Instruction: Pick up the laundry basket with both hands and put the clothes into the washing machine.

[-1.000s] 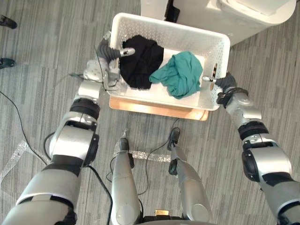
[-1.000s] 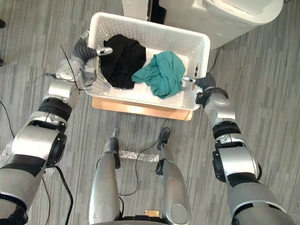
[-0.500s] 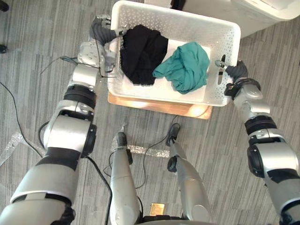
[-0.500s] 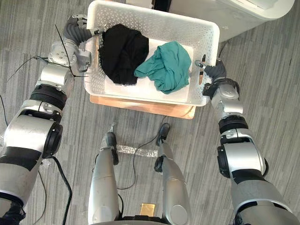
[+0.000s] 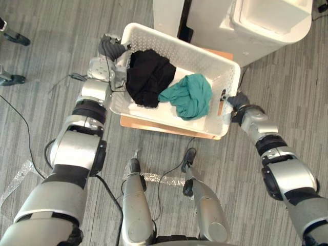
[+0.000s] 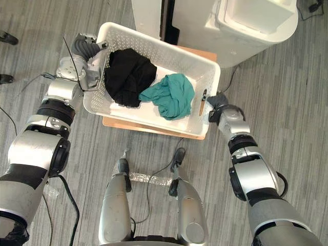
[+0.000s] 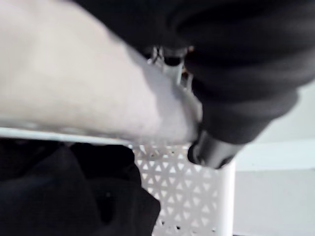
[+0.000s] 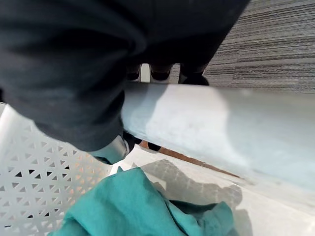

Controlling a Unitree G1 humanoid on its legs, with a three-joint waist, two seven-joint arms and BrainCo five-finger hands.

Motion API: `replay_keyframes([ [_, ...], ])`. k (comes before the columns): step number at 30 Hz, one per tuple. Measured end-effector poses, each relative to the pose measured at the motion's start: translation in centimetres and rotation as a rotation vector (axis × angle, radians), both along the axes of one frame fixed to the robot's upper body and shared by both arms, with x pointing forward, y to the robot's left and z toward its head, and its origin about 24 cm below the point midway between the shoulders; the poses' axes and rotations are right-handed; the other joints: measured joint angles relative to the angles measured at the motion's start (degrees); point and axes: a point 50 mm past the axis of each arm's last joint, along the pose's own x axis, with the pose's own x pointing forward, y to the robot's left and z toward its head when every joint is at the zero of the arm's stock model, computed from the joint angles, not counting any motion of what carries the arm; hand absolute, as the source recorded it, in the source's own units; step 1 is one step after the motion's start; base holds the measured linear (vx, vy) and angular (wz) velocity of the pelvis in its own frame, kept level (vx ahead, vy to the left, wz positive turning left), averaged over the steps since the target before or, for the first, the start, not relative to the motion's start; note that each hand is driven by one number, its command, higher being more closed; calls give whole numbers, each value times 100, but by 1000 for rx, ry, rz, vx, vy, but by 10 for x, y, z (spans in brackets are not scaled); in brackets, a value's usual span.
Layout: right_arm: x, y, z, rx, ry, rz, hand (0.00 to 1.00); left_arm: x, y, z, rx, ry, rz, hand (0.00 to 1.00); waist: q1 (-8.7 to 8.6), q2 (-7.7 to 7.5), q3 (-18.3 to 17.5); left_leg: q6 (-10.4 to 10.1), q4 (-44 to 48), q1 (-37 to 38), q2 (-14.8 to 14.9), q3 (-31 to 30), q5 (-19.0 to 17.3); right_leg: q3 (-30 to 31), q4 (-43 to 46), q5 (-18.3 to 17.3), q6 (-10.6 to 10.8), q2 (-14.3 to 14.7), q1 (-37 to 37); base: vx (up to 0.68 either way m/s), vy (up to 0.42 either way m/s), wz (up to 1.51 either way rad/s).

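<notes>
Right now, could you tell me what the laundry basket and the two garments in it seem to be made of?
Laundry basket: probably moulded white plastic, smooth rim, walls pierced with triangular holes. Black garment: soft matte fabric, crumpled. Teal garment: soft cloth, creased; its fibre cannot be told.

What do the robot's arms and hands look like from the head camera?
Both the left arm and right arm are rounded silver-grey shells broken by black bands at the joints. The left hand and right hand wear dark ribbed covers over wrist and back; the right wrist view shows a silver thumb with a dark tip.
</notes>
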Motion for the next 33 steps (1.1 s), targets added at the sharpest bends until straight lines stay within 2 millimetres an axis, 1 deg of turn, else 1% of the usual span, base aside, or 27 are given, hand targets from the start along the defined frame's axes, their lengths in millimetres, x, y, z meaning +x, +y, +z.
replay_keyframes([
  [1,-2,0,-6,-1,18,0,100,-1,1,-9,-9,13,-2,100,-3,0,0,-1,-103,157,-23,38,41,-2,90,-79,-4,-36,71,81,-5,20],
  [2,-7,-2,-16,0,42,-4,100,-4,1,-25,-25,37,-8,100,7,0,0,1,-269,400,-83,95,122,1,255,-209,13,-114,167,92,6,27],
  [3,-15,-8,-30,0,70,-10,100,-10,1,-50,-45,67,-15,100,-6,0,0,2,-547,777,-193,193,233,-3,516,-418,35,-230,323,78,15,26],
  [4,-19,-9,-35,2,74,-10,100,-14,2,-59,-53,76,-17,100,-4,1,0,9,-640,918,-219,204,261,-4,591,-486,63,-266,394,93,19,30],
  [5,-28,-14,-46,17,82,-17,100,-22,4,-81,-75,100,-26,100,-27,2,-1,9,-826,1174,-296,199,349,-10,690,-577,72,-332,547,48,9,18],
  [6,-33,-15,-52,25,87,-20,100,-27,5,-92,-84,113,-30,100,-36,2,-1,7,-909,1310,-328,198,370,-21,719,-624,95,-361,634,53,-1,24],
  [7,-44,-19,-65,22,108,-23,100,-38,5,-114,-107,146,-37,100,-84,35,-38,11,-1009,1498,-361,166,373,-62,733,-680,129,-379,807,23,-7,24],
  [8,-53,-21,-75,12,130,-24,100,-47,6,-130,-115,173,-39,100,-154,61,-107,13,-1078,1578,-389,139,373,-133,736,-717,154,-386,894,31,9,29],
  [9,-74,-29,-99,25,185,-41,100,-63,2,-159,-142,232,-47,100,-161,94,-292,26,-1176,1712,-426,124,378,-160,735,-762,180,-409,1008,33,11,22],
  [12,-99,-33,-127,47,269,-64,100,-85,-1,-197,-205,327,-39,100,-171,141,-426,44,-1324,2051,-426,94,392,-214,690,-816,211,-399,1342,35,2,15],
  [14,-131,-40,-156,51,364,-98,100,-120,-4,-243,-264,465,-29,100,-237,254,-849,43,-1442,2273,-372,3,392,-323,389,-814,221,-291,1726,74,-23,24],
  [15,-138,-41,-161,51,384,-104,100,-129,-4,-253,-284,496,-21,100,-247,276,-957,42,-1462,2323,-357,-23,391,-341,277,-786,222,-246,1840,78,-32,18],
  [17,-156,-44,-174,55,433,-124,100,-160,-6,-282,-363,580,9,100,-265,379,-1286,35,-1479,2490,-290,-70,384,-452,-313,-581,211,-61,2300,49,-41,17],
  [20,-163,-48,-178,67,445,-150,100,-173,-11,-293,-413,615,22,100,-156,489,-1391,48,-1065,2351,-223,-46,395,-488,-469,-544,189,18,2476,-76,-29,13],
  [21,-163,-48,-178,73,444,-153,100,-176,-12,-294,-426,616,26,100,-146,526,-1404,84,-656,2140,-167,-46,421,-476,-381,-607,110,36,2473,-144,-23,7],
  [22,-163,-47,-179,78,444,-155,100,-178,-11,-295,-429,614,32,100,-137,524,-1407,109,-642,2147,-170,-80,470,-461,-331,-634,74,-1,2471,-170,25,3],
  [23,-163,-46,-179,98,435,-171,100,-182,-9,-296,-442,613,39,100,-124,495,-1424,123,-261,2168,-185,-211,318,-441,-219,-688,24,-112,2397,-190,53,-29],
  [24,-165,-49,-178,106,429,-188,100,-188,-14,-298,-468,615,40,100,-88,593,-1449,96,1092,2009,-201,-483,-128,-296,-91,-704,6,-85,2387,-176,80,-43],
  [25,-169,-51,-179,107,430,-195,100,-192,-17,-300,-482,617,41,100,-74,638,-1481,-36,1527,2038,-254,-652,-245,-204,-49,-702,5,-60,2384,-148,99,-61],
  [26,-174,-54,-181,109,431,-209,100,-196,-20,-302,-503,616,40,100,-79,748,-1563,-220,1868,2157,-364,-911,-365,-70,28,-700,6,-20,2327,-124,162,-67],
  [27,-177,-56,-180,109,426,-216,100,-198,-24,-301,-520,606,36,100,-129,901,-1690,-336,1900,2353,-467,-1221,-474,110,183,-700,11,52,2094,-133,185,-76],
  [28,-176,-57,-178,110,413,-216,100,-196,-25,-299,-521,593,32,100,-171,970,-1739,-389,1668,2466,-522,-1398,-757,286,322,-690,25,100,1874,-173,197,-99],
  [29,-174,-55,-176,125,395,-220,100,-191,-24,-294,-514,574,23,100,-168,975,-1771,-326,1283,2608,-693,-1530,-1115,555,502,-643,93,99,1509,-212,192,-86],
  [30,-174,-55,-175,134,388,-225,100,-188,-24,-292,-513,567,17,100,-178,963,-1794,-180,1090,2658,-752,-1533,-1273,667,554,-614,133,94,1353,-287,227,-92],
  [31,-174,-56,-174,146,376,-235,100,-184,-26,-289,-513,553,2,100,-217,899,-1818,115,688,2746,-833,-1446,-1572,903,626,-504,238,73,1064,-330,239,-70],
  [32,-175,-56,-173,160,361,-247,100,-179,-27,-285,-508,541,-12,100,-306,765,-1820,406,402,2761,-955,-1267,-1853,1113,601,-201,282,3,820,-300,212,-65],
  [33,-176,-55,-173,172,354,-258,100,-177,-28,-284,-501,536,-21,100,-313,661,-1788,457,368,2728,-1066,-1198,-1939,1231,552,-104,318,-55,738,-335,240,-86],
])
